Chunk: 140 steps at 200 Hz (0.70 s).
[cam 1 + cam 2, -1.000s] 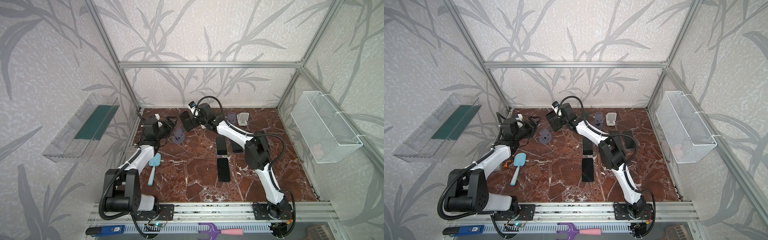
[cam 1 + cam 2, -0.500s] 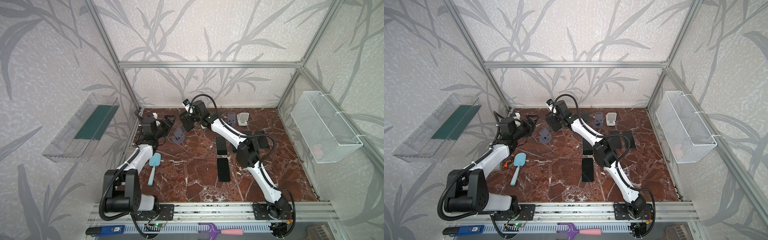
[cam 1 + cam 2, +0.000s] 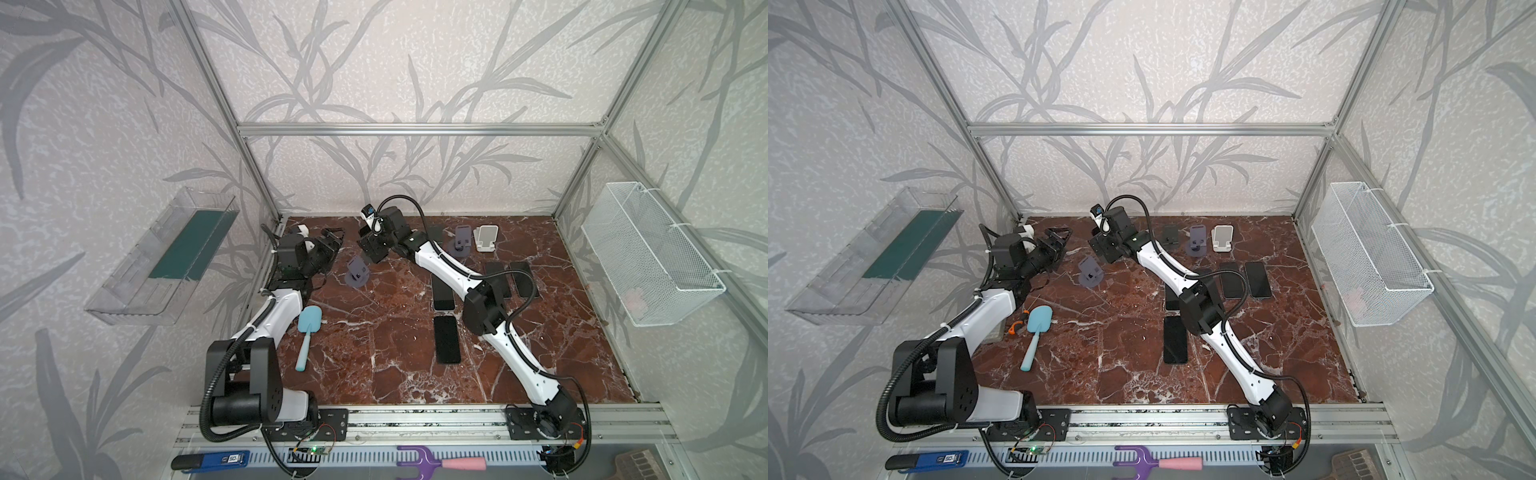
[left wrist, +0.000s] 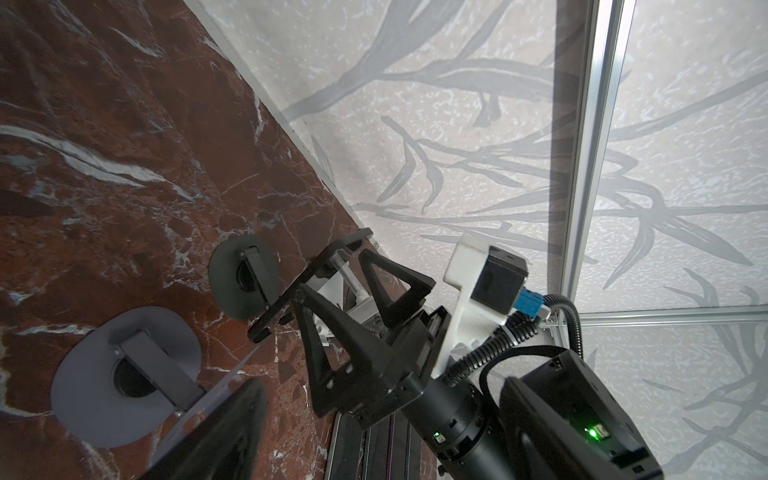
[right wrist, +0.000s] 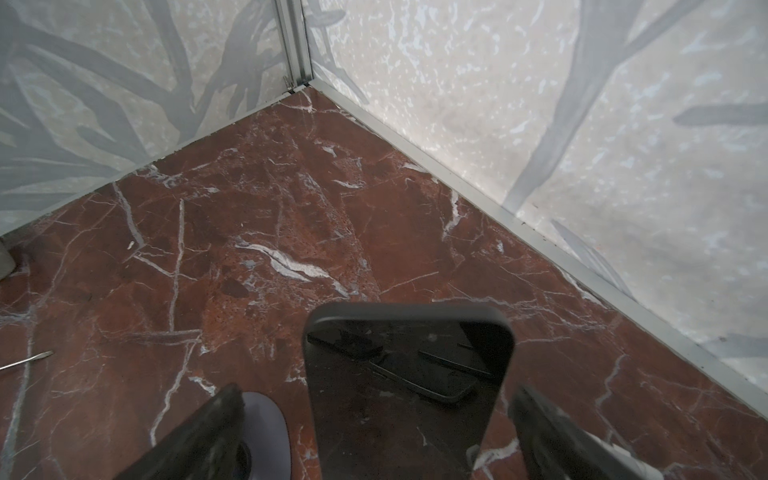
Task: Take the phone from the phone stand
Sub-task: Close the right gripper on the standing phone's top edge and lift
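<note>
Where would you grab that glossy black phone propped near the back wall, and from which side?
Probably its two long side edges, coming from above its glossy face. The black phone stands tilted at the dark round-based stand, leaving both straight edges bare, and it is narrow enough to fit between the open fingers of the right gripper.

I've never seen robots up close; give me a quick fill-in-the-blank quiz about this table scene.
The spatula beside the left arm is light ____.
The rightmost phone stand in the back row is ____.
A dark ____ shows between the fingers of the right gripper.
Missing words: blue, white, phone.
</note>
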Each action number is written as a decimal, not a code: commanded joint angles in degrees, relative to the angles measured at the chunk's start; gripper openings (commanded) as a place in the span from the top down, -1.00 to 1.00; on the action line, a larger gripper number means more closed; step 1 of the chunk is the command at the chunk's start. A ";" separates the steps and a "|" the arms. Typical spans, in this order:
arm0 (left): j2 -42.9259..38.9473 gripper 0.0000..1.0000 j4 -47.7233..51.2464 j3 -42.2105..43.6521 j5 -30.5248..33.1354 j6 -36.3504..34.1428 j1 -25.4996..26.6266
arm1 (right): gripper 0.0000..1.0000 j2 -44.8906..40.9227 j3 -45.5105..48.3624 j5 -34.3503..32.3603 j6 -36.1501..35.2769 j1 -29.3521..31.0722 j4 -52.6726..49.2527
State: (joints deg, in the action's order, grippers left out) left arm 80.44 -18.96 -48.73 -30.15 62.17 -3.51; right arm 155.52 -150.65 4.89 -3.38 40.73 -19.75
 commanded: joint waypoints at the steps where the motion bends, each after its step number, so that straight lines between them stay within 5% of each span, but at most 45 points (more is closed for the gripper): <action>1: -0.63 -0.76 -2.19 -0.49 -1.12 0.93 -0.15 | -0.98 1.88 -2.73 -0.93 -0.66 0.31 -0.40; 140: 1.20 -0.75 -5.03 0.02 -2.22 2.81 -0.49 | -0.69 4.63 -4.01 0.63 -0.11 -0.30 3.45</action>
State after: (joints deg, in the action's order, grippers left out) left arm 80.79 -20.51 -48.73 -30.50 63.09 -3.55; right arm 159.33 -153.38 4.23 -3.20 40.64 -18.37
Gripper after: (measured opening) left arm 0.875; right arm 0.854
